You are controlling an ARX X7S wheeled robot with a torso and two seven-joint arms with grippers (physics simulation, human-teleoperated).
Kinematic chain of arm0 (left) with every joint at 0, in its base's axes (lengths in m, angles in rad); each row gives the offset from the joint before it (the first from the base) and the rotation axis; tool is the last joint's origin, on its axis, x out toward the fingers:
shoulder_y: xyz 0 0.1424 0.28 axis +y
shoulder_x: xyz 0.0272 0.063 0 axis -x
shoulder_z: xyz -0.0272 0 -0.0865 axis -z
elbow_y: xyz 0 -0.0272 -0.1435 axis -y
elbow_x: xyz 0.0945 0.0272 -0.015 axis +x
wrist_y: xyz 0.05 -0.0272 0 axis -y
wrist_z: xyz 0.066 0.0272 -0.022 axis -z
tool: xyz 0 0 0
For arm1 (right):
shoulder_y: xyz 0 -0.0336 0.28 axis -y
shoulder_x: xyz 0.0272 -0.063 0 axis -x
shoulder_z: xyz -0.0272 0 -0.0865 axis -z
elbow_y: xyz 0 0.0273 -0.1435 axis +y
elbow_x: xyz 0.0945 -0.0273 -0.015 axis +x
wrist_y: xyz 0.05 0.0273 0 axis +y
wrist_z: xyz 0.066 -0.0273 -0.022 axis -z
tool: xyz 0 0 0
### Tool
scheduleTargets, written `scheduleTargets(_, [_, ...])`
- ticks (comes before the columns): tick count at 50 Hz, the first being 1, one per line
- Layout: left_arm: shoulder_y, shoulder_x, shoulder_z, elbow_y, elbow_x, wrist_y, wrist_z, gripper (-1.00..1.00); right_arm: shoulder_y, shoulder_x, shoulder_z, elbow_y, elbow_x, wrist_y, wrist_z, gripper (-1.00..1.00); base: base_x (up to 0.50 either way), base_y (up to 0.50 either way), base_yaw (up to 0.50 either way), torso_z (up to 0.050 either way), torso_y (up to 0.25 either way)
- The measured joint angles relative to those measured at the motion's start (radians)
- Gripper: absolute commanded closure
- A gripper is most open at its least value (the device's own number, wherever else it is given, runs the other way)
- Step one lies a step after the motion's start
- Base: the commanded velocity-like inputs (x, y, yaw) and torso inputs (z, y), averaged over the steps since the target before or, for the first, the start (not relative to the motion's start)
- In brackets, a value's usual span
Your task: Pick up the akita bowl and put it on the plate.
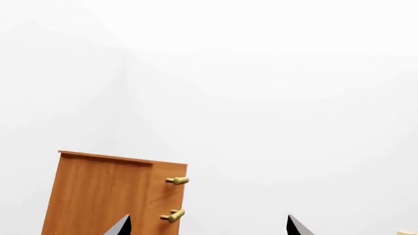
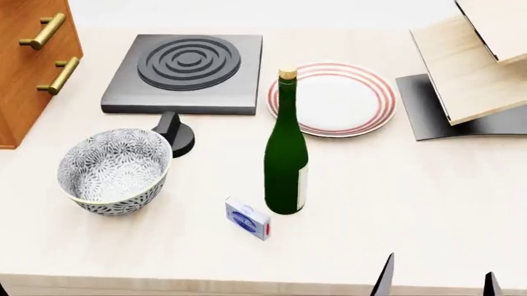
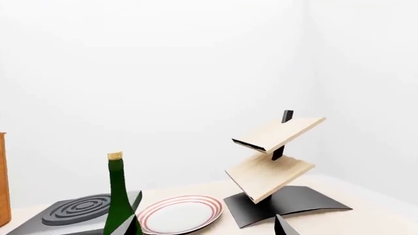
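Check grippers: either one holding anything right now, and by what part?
Nothing is held. Left gripper and right gripper are both open with empty jaws; the akita bowl sits untouched on the table.

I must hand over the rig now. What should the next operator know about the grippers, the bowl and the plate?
Left gripper: open, empty, seen only in its wrist view, facing the wooden cabinet.
Right gripper: open, empty, at the near table edge.
The deep white akita bowl with grey-black floral pattern stands upright on the table's left side, untouched.
The flat white plate with red rings lies empty, farther back and to the right.
A green glass bottle stands between them.
Done: nothing. Left: grasp the bowl, carry it past the bottle, set it on the plate.
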Motion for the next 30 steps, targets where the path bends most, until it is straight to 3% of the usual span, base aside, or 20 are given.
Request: scheduleTargets(30, [0.004, -0.026, 0.007, -0.003, -0.028, 0.027, -0.037, -1.00, 0.004, 0.023, -0.020, 0.019, 0.024, -0.016, 0.019, -1.00, 0.00, -0.22, 0.00, 0.000, 0.000])
